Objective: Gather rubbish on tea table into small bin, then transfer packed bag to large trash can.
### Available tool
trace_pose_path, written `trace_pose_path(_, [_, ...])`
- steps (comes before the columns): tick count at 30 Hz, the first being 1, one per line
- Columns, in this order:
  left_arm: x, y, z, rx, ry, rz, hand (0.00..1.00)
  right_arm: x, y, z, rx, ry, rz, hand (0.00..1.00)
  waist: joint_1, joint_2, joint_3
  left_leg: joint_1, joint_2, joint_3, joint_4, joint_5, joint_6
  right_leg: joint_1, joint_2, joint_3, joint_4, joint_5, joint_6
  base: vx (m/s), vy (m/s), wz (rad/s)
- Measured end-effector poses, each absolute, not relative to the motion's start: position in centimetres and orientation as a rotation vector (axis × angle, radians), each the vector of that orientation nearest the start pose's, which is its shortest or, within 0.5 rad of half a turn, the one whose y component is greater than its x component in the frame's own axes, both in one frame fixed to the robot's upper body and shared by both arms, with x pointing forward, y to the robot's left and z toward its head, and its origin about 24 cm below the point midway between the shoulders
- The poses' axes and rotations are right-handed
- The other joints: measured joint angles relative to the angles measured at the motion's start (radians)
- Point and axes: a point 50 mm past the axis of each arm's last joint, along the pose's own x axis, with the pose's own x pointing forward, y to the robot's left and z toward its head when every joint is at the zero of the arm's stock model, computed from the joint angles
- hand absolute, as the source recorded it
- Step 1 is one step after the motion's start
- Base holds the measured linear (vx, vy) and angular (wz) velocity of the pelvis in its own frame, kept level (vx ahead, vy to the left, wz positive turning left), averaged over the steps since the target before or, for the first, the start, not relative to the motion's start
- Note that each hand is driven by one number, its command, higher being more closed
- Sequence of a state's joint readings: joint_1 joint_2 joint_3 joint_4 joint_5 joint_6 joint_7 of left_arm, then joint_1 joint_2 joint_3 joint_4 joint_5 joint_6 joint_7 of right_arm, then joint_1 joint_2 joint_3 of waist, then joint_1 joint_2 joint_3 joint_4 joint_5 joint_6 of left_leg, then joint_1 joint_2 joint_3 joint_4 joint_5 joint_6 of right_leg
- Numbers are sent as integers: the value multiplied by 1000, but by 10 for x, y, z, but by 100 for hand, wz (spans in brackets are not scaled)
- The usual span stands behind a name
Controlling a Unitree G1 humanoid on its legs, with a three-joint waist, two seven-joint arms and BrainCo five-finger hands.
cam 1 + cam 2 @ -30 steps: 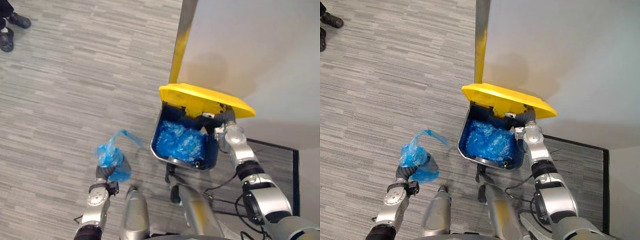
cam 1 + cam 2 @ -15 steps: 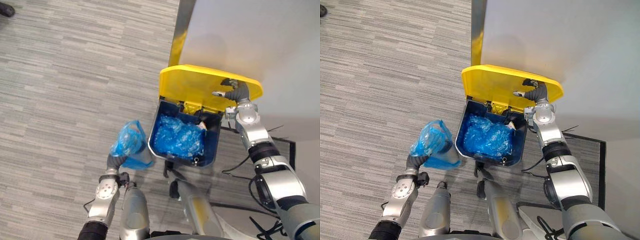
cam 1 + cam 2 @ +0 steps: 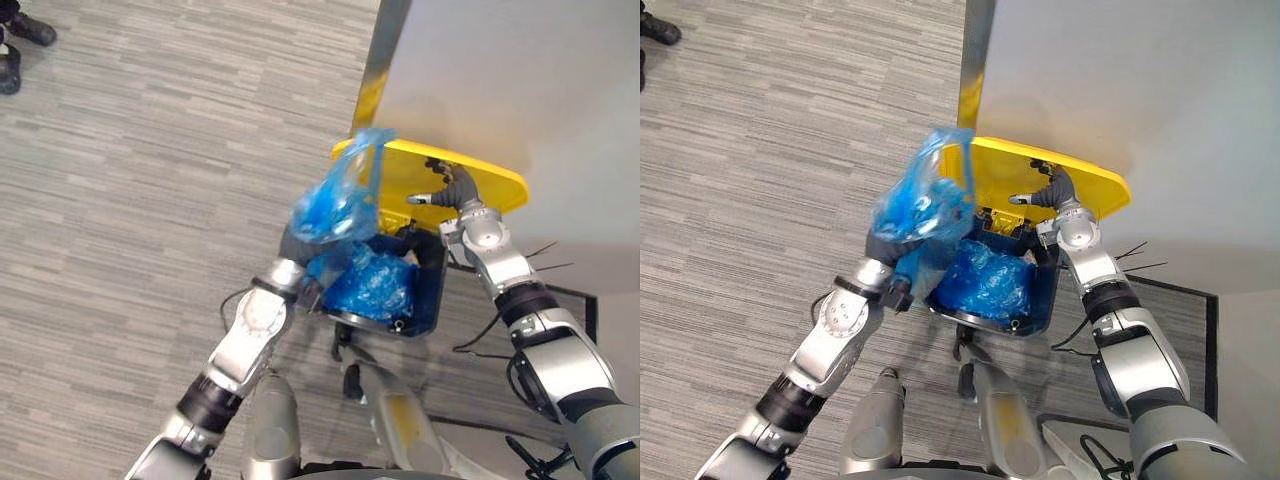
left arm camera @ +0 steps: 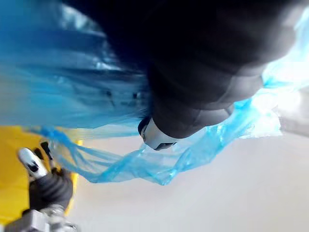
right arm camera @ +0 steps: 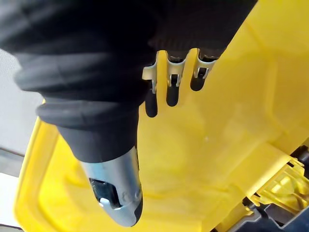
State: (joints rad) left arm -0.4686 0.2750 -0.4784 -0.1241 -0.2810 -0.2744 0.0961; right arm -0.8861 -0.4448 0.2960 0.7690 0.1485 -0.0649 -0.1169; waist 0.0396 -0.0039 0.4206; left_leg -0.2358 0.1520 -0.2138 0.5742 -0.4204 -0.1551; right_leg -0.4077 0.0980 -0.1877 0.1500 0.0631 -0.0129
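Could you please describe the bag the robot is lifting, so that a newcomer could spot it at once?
Find the dark blue can by the white wall, its yellow lid propped up by the right hand. Above its left rim the left hand holds the bag: crumpled, translucent blue and in mid-air, unlike the blue plastic lying inside the can.

One dark blue large trash can [image 3: 432,292] with one yellow hinged lid [image 3: 490,180]; two crumpled blue plastic bags: the raised bag [image 3: 335,205], the bag in the can [image 3: 378,285]; two robot hands, left hand [image 3: 297,243] and right hand [image 3: 450,190]; two dark shoes [image 3: 35,30] of a person.
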Motion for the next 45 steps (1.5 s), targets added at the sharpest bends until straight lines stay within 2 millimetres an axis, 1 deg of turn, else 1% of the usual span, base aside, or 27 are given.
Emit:
trace_pose_path(2, [278, 55, 186, -30, -681, -524, 100, 398, -180, 166, -449, -172, 10, 0, -4, 6, 3, -6, 3, 10, 10, -2, 2, -5, 4, 9, 0, 4, 0, -27, -6, -17])
trace_pose_path(5, [293, 58, 171, 6, -602, -485, 100, 401, -177, 178, -482, -201, 24, 0, -11, 6, 4, -35, 1, 21, 31, -6, 5, -33, 6, 18, -1, 15, -2, -41, -6, -11])
trace_pose_path(6, [302, 61, 159, 36, -545, -465, 100, 402, -176, 185, -494, -219, 24, 0, -15, 11, 8, -49, 0, 24, 44, -9, 5, -43, 6, 21, -2, 20, 0, -35, 1, -7])
trace_pose_path(7, [306, 63, 153, 49, -512, -452, 100, 403, -177, 189, -499, -226, 23, 0, -19, 15, 10, -58, 0, 24, 53, -11, 8, -48, 6, 21, -2, 23, 2, -59, 5, -9])
trace_pose_path(9, [321, 72, 126, 106, -377, -401, 100, 404, -178, 203, -537, -256, 24, 0, -27, 26, 21, -96, 0, 31, 81, -20, 11, -71, 8, 24, -2, 32, 14, -69, 9, -13])
trace_pose_path(10, [324, 74, 121, 128, -352, -392, 100, 404, -179, 205, -542, -260, 22, 0, -26, 26, 21, -107, 0, 32, 88, -21, 12, -80, 8, 24, -2, 34, 18, -68, -1, -13])
trace_pose_path(12, [334, 80, 107, 199, -280, -363, 100, 405, -181, 220, -570, -293, 17, 0, -26, 25, 40, -142, 1, 35, 113, -26, 9, -108, 8, 22, 0, 40, 21, -73, -15, -10])
trace_pose_path(13, [336, 82, 104, 222, -262, -356, 100, 406, -180, 226, -579, -306, 17, 0, -26, 25, 43, -155, 2, 37, 121, -27, 9, -118, 8, 20, 0, 42, 25, -67, -25, -14])
trace_pose_path(15, [349, 86, 92, 301, -182, -331, 100, 407, -177, 251, -593, -373, 10, 0, -27, 24, 54, -213, 6, 41, 152, -33, 6, -166, 7, 5, 0, 48, 31, -63, -35, -16])
trace_pose_path(16, [350, 87, 91, 313, -174, -329, 100, 407, -177, 254, -595, -380, 9, 0, -27, 24, 58, -217, 6, 41, 156, -33, 6, -169, 7, 3, 1, 48, 32, -64, -39, -12])
trace_pose_path(18, [358, 89, 83, 377, -117, -318, 100, 406, -177, 267, -602, -416, -4, 0, -30, 23, 68, -263, 9, 40, 173, -36, 7, -207, 7, -6, 1, 50, 35, -60, -48, -5])
trace_pose_path(19, [360, 88, 82, 390, -106, -318, 0, 406, -177, 268, -601, -425, -8, 0, -30, 23, 68, -275, 9, 40, 178, -36, 7, -217, 7, -6, 2, 50, 35, -50, -56, -5])
trace_pose_path(20, [364, 85, 79, 438, -83, -324, 0, 405, -175, 271, -605, -441, -10, 0, -31, 23, 69, -298, 9, 40, 188, -37, 7, -239, 7, -7, 6, 50, 35, -50, -57, -7])
trace_pose_path(21, [367, 87, 77, 479, -64, -321, 0, 405, -171, 274, -616, -453, -3, 0, -35, 22, 69, -315, 10, 40, 195, -38, 5, -254, 7, -9, 8, 50, 35, -44, -53, -10])
trace_pose_path(23, [372, 87, 76, 537, -40, -314, 0, 404, -166, 278, -620, -482, 4, 0, -35, 17, 87, -329, 15, 47, 198, -40, 2, -270, 6, -12, 14, 50, 35, -44, -52, -12])
trace_pose_path(25, [373, 87, 74, 600, -30, -310, 0, 404, -157, 277, -608, -495, 24, 0, -33, 13, 92, -343, 20, 52, 197, -43, -3, -298, 5, -17, 32, 50, 35, -25, -71, -10])
trace_pose_path(27, [374, 86, 75, 615, -31, -300, 0, 402, -148, 279, -596, -518, 51, 0, -34, 13, 92, -342, 25, 57, 196, -46, -8, -312, 5, -25, 44, 49, 34, 20, -64, -3])
trace_pose_path(31, [373, 73, 76, 634, -44, -293, 0, 398, -123, 278, -586, -555, 122, 0, -47, 13, 91, -328, 43, 73, 195, -47, -10, -316, 5, -36, 81, 25, -2, 22, -54, 2])
trace_pose_path(33, [373, 69, 76, 671, -54, -301, 0, 398, -116, 276, -578, -560, 131, 0, -49, 13, 91, -321, 42, 76, 191, -47, -10, -316, 0, -36, 100, 17, -12, -9, -7, 2])
trace_pose_path(35, [372, 65, 77, 691, -66, -301, 0, 398, -114, 274, -573, -559, 131, 0, -49, 12, 91, -313, 40, 77, 184, -47, -10, -315, -7, -38, 106, 12, -15, -25, -24, 10])
trace_pose_path(37, [372, 66, 77, 705, -71, -294, 0, 398, -113, 273, -586, -558, 133, 0, -49, 12, 91, -308, 38, 80, 183, -47, -10, -310, -12, -42, 106, 9, -18, -37, -29, 10])
trace_pose_path(38, [373, 71, 77, 719, -70, -285, 0, 398, -114, 270, -602, -555, 131, 0, -51, 12, 90, -307, 39, 77, 197, -47, -10, -304, -12, -46, 105, 9, -18, -53, -9, 5])
trace_pose_path(40, [375, 79, 77, 733, -62, -270, 0, 399, -119, 260, -618, -527, 125, 0, -54, 12, 90, -297, 39, 72, 212, -47, -10, -283, -13, -54, 102, 9, -18, -64, 8, 3])
trace_pose_path(42, [373, 87, 75, 738, -59, -257, 0, 399, -134, 235, -638, -458, 109, 0, -54, 8, 88, -265, 38, 73, 187, -49, -3, -241, -26, -58, 99, 10, -17, -86, 20, 12])
trace_pose_path(43, [371, 91, 75, 731, -66, -251, 0, 398, -137, 229, -645, -443, 108, 0, -56, 6, 87, -251, 38, 78, 173, -49, -3, -228, -32, -58, 95, 9, -17, -71, -4, 31])
trace_pose_path(44, [366, 101, 73, 707, -82, -234, 0, 396, -143, 220, -666, -426, 107, 0, -61, 5, 86, -218, 36, 82, 144, -49, -3, -201, -40, -60, 81, 9, -16, -25, -20, 31])
trace_pose_path(45, [360, 113, 70, 676, -89, -209, 0, 392, -147, 215, -677, -426, 112, 0, -57, 4, 85, -186, 32, 81, 121, -46, -9, -182, -43, -62, 75, 9, -16, -2, -22, 21])
